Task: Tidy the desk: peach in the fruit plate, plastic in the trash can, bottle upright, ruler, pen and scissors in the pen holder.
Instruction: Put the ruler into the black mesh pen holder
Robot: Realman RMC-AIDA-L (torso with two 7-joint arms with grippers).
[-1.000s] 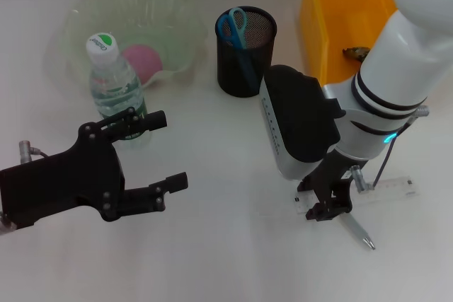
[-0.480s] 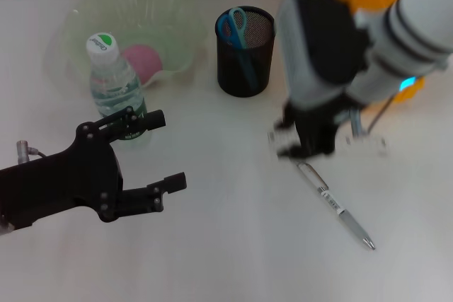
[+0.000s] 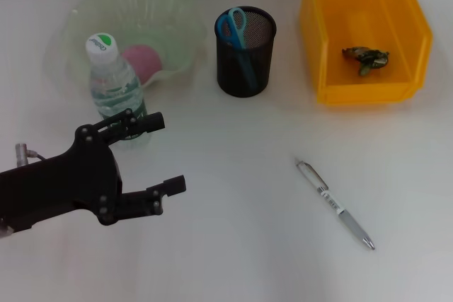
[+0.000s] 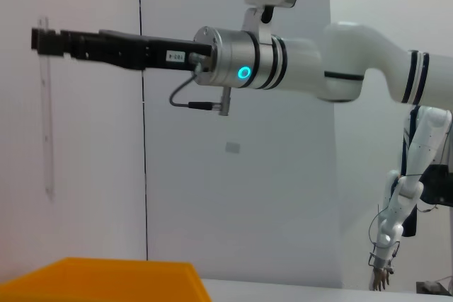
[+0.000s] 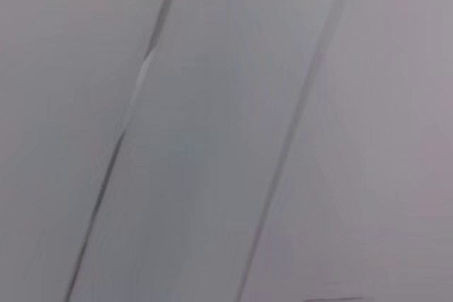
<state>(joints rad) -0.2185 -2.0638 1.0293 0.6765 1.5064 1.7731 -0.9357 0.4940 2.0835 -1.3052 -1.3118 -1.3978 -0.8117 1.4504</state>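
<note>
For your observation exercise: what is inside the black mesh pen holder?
Blue-handled scissors stand in the pen holder, handles up. Their blades are partly veiled by the mesh, and the holder's bottom is hidden. The pen lies outside, on the desk.

Pen (image 3: 335, 204) flat on desk; ruler (image 4: 47, 107) seemingly gripper-held.

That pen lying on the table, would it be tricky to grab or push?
Probably a little. The pen is slim and round, lying flat on the smooth table, so a push would likely roll or spin it. It looks stiff and light. Its glossy barrel may slip between fingers.
</note>
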